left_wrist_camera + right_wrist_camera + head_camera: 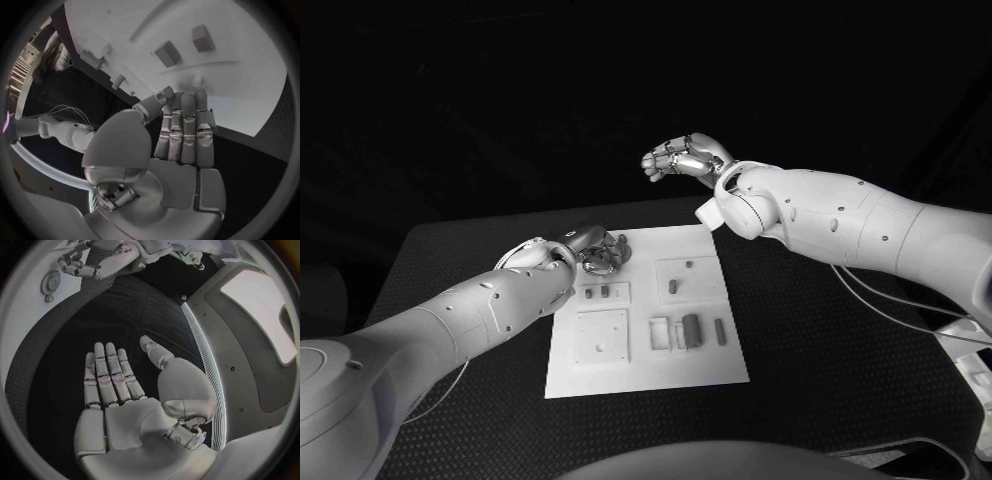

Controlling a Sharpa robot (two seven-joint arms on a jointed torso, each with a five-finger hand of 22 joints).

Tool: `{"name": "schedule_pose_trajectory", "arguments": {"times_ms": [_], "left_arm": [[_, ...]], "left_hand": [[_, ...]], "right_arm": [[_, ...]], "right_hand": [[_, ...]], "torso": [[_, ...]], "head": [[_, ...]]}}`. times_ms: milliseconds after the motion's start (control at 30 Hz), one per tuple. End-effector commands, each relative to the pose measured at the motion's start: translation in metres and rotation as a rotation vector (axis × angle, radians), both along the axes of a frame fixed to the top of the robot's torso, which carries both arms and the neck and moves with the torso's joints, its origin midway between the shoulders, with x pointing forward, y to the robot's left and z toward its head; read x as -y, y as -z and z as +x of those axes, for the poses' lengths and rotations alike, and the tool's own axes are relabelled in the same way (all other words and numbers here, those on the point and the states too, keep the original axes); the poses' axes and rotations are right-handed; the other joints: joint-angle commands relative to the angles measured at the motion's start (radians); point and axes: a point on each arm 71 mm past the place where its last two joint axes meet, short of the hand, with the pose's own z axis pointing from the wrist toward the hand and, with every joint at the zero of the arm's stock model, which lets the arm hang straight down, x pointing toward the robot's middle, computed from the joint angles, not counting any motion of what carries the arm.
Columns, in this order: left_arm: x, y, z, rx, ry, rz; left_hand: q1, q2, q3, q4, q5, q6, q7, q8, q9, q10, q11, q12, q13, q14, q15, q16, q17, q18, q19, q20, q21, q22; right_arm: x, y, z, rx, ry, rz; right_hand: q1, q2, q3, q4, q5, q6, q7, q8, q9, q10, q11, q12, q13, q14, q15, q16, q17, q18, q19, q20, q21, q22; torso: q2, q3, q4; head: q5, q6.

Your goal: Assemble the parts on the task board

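No writing or labels readable anywhere. The task board (pixel 646 375) lies flat in the middle of the black counter (pixel 848 380), its long axis running away from the robot, dark counter open all round its edges. Small grey parts (pixel 691 330) sit on it: a cluster of upright-lying bars near the middle right, long axes along the board's length, a pair of short pieces (pixel 597 293) to the left, one single piece (pixel 674 286) further back. The left hand (pixel 593 250) hovers at the board's far left corner; its wrist view shows the fingers (pixel 185 132) straight and together, tips over the white plate, holding a part. The right hand (pixel 681 158) is lifted well clear beyond the board, fingers (pixel 109 372) partly curled, palm bare, empty.
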Motion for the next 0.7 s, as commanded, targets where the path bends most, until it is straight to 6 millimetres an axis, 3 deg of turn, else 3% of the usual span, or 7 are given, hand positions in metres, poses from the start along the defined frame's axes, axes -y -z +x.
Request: {"name": "schedule_pose_trajectory", "arguments": {"times_ms": [33, 267, 700], "left_arm": [[0.0, -0.005, 0.001, -0.042, 0.02, -0.018], [-0.014, -0.016, 0.007, -0.048, 0.009, -0.003], [-0.032, -0.011, 0.007, -0.071, 0.014, 0.042]], "left_hand": [[0.003, 0.01, 0.005, 0.0, 0.003, 0.006, 0.013, -0.002, -0.001, 0.007, -0.001, 0.001, 0.001, 0.007, -0.001, 0.003, 0.001, -0.003, 0.008, 0.002, 0.004, 0.001], [0.002, 0.011, 0.005, 0.0, 0.004, 0.007, 0.013, -0.002, 0.0, 0.01, -0.002, 0.001, 0.002, 0.009, -0.002, 0.003, 0.003, -0.004, 0.009, 0.001, 0.004, 0.002], [0.001, 0.013, 0.005, 0.0, 0.003, 0.008, 0.012, -0.002, 0.0, 0.011, -0.002, 0.0, 0.002, 0.011, -0.003, 0.003, 0.006, -0.005, 0.01, 0.0, 0.004, 0.004]], "right_arm": [[-0.001, -0.001, 0.0, 0.004, -0.014, 0.0], [0.001, -0.001, -0.001, 0.003, -0.012, -0.001], [0.004, 0.0, -0.001, 0.002, -0.009, -0.002]], "right_hand": [[-0.009, 0.001, 0.0, 0.003, -0.001, -0.006, 0.019, 0.004, -0.001, 0.003, 0.002, -0.005, 0.0, -0.008, -0.001, 0.002, -0.001, -0.005, -0.009, -0.002, -0.002, 0.001], [-0.009, 0.001, 0.0, 0.003, -0.001, -0.006, 0.019, 0.004, -0.002, 0.003, 0.002, -0.005, 0.0, -0.008, -0.001, 0.002, -0.001, -0.005, -0.009, -0.002, -0.002, 0.001], [-0.008, 0.001, 0.001, 0.003, -0.001, -0.006, 0.019, 0.004, -0.002, 0.003, 0.002, -0.005, 0.0, -0.009, -0.001, 0.002, -0.001, -0.005, -0.009, -0.002, -0.002, 0.001]], "torso": [[0.0, -0.0004, 0.0002], [-0.001, -0.0003, 0.0003], [0.001, 0.0008, -0.0006]], "head": [[0.004, 0.002], [0.011, 0.003], [0.02, 0.007]]}}
